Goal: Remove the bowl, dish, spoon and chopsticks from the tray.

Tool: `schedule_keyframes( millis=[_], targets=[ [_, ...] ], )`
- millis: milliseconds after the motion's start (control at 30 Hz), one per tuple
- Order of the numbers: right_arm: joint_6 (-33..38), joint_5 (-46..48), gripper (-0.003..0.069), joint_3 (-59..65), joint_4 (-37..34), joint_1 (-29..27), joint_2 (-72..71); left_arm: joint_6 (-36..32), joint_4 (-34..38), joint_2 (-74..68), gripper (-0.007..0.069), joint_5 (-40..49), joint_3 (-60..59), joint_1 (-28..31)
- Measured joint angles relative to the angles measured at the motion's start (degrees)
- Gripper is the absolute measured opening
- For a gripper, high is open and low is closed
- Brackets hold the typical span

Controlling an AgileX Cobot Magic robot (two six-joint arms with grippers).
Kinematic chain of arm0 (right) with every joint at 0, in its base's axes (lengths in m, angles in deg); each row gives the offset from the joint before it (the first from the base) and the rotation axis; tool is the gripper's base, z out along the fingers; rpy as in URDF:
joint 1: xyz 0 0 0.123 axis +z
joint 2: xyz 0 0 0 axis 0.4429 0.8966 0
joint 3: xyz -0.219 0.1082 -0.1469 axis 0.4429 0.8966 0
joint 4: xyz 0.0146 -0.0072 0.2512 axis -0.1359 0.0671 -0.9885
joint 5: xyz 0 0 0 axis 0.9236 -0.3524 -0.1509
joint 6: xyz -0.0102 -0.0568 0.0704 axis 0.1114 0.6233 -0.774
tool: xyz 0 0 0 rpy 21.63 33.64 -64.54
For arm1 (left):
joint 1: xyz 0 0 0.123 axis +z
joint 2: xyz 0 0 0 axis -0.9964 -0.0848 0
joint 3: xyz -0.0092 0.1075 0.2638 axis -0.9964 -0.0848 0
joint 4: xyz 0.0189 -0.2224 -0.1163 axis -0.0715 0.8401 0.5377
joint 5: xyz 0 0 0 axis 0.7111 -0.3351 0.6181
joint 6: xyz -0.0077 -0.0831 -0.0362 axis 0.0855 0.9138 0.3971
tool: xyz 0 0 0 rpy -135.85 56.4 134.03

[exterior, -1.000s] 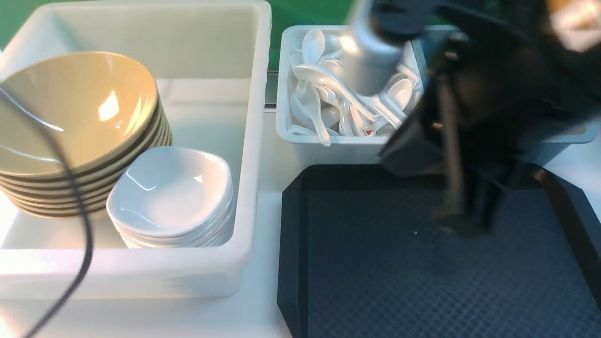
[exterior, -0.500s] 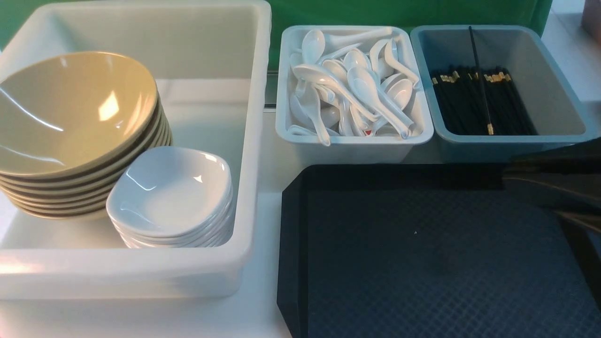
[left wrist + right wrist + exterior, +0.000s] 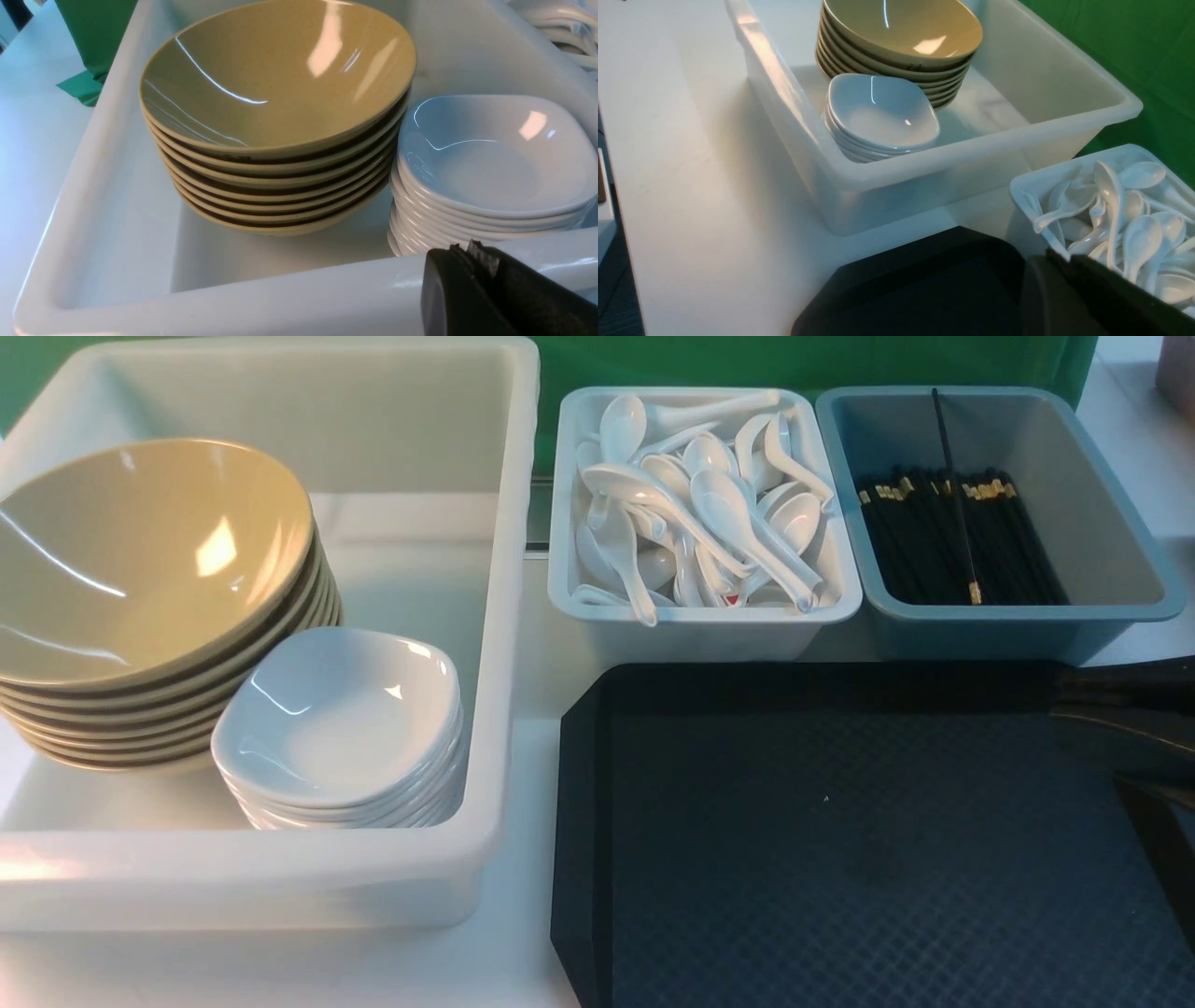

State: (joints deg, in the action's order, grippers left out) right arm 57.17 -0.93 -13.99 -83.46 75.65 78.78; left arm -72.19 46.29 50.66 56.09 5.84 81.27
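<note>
The black tray [image 3: 822, 859] lies bare, with nothing on its diamond-textured floor; one corner of the tray [image 3: 924, 289] shows in the right wrist view. A tan bowl [image 3: 140, 551] tops a stack of several alike in the white tub [image 3: 280, 868]. Beside that stack, a white dish [image 3: 341, 714] tops its own stack. Spoons [image 3: 700, 504] fill a white bin, and black chopsticks [image 3: 952, 537] lie in the grey-blue bin [image 3: 1092, 504]. My left gripper [image 3: 465, 247] is shut and empty, in front of the tub's near rim. My right gripper [image 3: 1066, 255] is shut and empty, high above the tray's right edge.
A dark part of my right arm [image 3: 1139, 719] reaches in over the tray's far right corner. One chopstick [image 3: 948, 457] leans upright across the others in its bin. A green backdrop [image 3: 747, 359] stands behind the bins. White tabletop [image 3: 691, 163] runs along the tub's side.
My right arm, which filled the upper right of the front view a second ago, has pulled back to the right edge. The black cable at the left has gone from that view.
</note>
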Motion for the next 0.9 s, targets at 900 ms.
schedule_keyframes(
  millis=[900],
  targets=[
    [-22.2,-21.1,0.0031,25.9,9.6,-27.7,-20.5,0.8,0.2,0.0,-0.0011,0.1,0.0,0.0]
  ],
)
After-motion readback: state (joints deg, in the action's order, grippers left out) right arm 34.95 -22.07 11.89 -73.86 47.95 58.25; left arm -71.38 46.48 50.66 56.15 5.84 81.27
